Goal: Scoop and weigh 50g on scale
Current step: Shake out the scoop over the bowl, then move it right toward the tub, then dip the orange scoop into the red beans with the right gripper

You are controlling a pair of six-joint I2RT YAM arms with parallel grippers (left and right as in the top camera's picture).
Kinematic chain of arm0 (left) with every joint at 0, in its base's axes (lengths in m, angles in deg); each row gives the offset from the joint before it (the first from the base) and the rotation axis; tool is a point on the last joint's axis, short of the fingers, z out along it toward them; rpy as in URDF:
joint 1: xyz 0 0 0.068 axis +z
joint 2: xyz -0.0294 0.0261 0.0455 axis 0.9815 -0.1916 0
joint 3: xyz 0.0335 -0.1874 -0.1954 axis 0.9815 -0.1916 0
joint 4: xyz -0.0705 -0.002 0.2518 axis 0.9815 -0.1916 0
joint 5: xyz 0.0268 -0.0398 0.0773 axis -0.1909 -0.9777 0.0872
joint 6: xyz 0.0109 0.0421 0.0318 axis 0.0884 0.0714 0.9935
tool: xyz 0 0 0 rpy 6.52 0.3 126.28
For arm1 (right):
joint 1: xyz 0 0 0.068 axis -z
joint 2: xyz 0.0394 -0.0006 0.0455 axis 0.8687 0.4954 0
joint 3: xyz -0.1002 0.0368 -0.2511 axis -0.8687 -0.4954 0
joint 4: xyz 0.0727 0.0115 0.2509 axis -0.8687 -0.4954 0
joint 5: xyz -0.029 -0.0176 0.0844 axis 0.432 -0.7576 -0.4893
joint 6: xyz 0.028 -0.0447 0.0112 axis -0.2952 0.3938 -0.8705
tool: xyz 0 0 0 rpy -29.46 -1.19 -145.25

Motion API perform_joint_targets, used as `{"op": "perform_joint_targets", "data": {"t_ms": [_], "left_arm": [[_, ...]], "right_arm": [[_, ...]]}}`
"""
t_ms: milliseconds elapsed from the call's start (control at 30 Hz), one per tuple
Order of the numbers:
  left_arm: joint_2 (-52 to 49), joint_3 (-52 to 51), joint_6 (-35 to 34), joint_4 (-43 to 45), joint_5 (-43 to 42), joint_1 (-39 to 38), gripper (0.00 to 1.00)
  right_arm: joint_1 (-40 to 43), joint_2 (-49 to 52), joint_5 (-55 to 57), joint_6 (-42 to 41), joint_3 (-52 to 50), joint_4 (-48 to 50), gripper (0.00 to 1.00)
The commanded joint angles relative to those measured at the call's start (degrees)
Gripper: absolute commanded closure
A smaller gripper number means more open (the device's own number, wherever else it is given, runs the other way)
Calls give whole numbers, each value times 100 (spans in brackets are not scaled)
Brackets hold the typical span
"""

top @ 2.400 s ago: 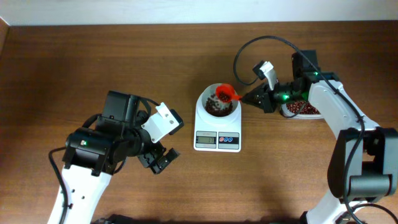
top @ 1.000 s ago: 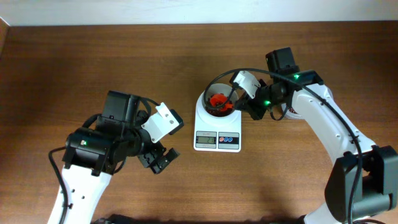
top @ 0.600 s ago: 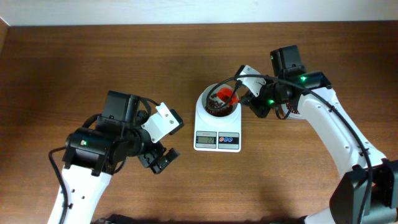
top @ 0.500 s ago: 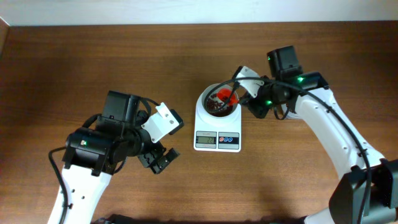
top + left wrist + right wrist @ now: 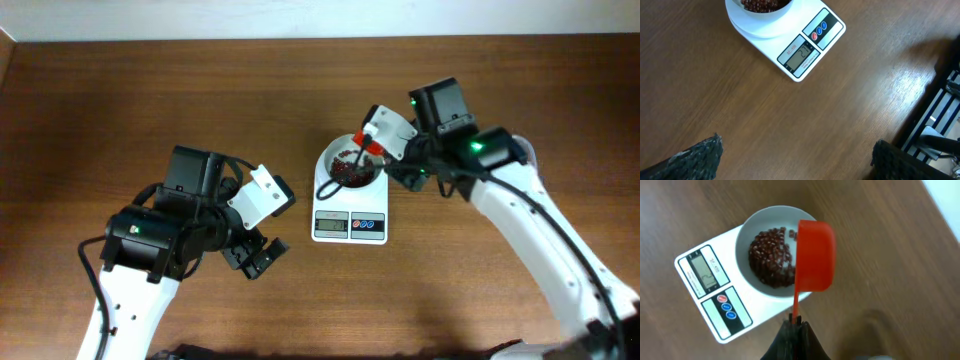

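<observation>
Above the scale [image 5: 349, 215] at the middle of the table [image 5: 200, 80], I hold the red scoop [image 5: 812, 255] tipped at the bowl [image 5: 742, 250] rim in the tightly clamped right gripper [image 5: 795, 324], with the left gripper [image 5: 797, 160] spread wide and empty; a jerky tilt could scatter beans [image 5: 770, 255] past the bowl, unweighed.

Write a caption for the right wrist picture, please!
Right end effector holds a red scoop tipped over the white bowl of beans on the scale.

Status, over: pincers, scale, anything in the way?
Right pincer shut on red scoop, tipped over bowl on scale. Left pincer open, empty, apart from scale. Beans in bowl; nothing between scoop and bowl.
</observation>
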Motion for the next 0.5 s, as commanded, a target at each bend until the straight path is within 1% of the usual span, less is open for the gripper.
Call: {"op": "perform_joint_targets", "data": {"t_ms": [0,67,167,233,300,400,467], "left_arm": [[15,85,87,-2,-83,35,1],[17,85,87,-2,-85,35,1],[15,85,87,-2,-83,35,1],[15,85,87,-2,-83,35,1],[15,85,87,-2,-83,35,1],[15,85,87,-2,-85,35,1],[15,85,87,-2,-85,35,1]], "right_arm": [[509,-599,188,-546,164,-186,96],[1069,-671,616,-850,162,-413,96],[1731,-413,691,-1023,127,-688,96],[2059,-162,699,-1311,125,-951,96],[2367,0,699,-1563,125,-1012,96],[2771,160,717,-1591,116,-1060,96],[2885,372,1019,-1786,42,-1095,96]]}}
